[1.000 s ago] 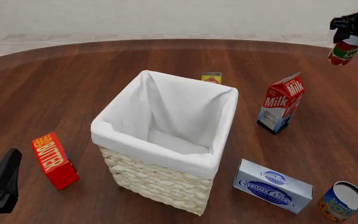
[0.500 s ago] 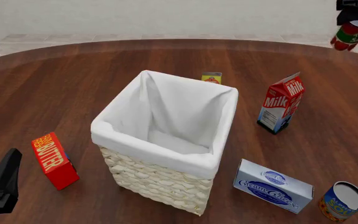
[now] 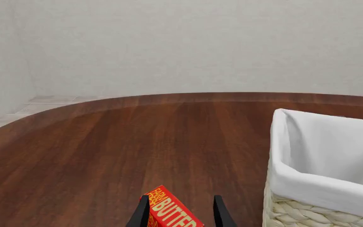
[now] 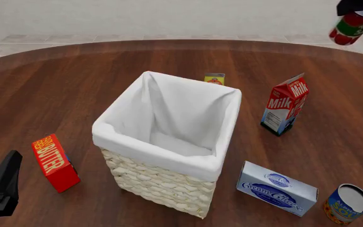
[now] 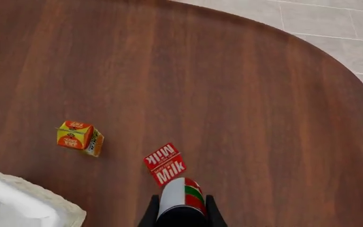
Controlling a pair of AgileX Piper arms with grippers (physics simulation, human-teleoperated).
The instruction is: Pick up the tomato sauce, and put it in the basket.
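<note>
Higher and a touch further left than it was 1 second ago, the tomato sauce (image 4: 350, 27) now hangs at the top right corner of the front view, well above the worktop (image 4: 74, 90) and clear of everything standing on it. The right gripper (image 4: 356, 9) has its fingers closed on the upper part of the can, and the can dangles tilted beneath it, red label and green band showing. From the right wrist view the can (image 5: 181, 197) sits squarely between the 2 fingers, with the milk carton (image 5: 165, 164) and a small yellow-red box (image 5: 79, 137) far below on the wood.

The can looks rigid and smooth, so I judge it will not crush under a firm squeeze, but its slick label and round body could let it pivot or slide if the hold loosens. It is probably moderately heavy for its size. Gripping across the middle of the cylinder, rather than near its upper end as now, seems the safest hold.

The basket (image 4: 222, 168) stands well apart from the can, towards the centre of the worktop, its white liner open upward. The carry over it is not yet done.

The left gripper (image 3: 177, 211) sits low near the butter box (image 4: 55, 162), its fingers parted and holding nothing.
</note>
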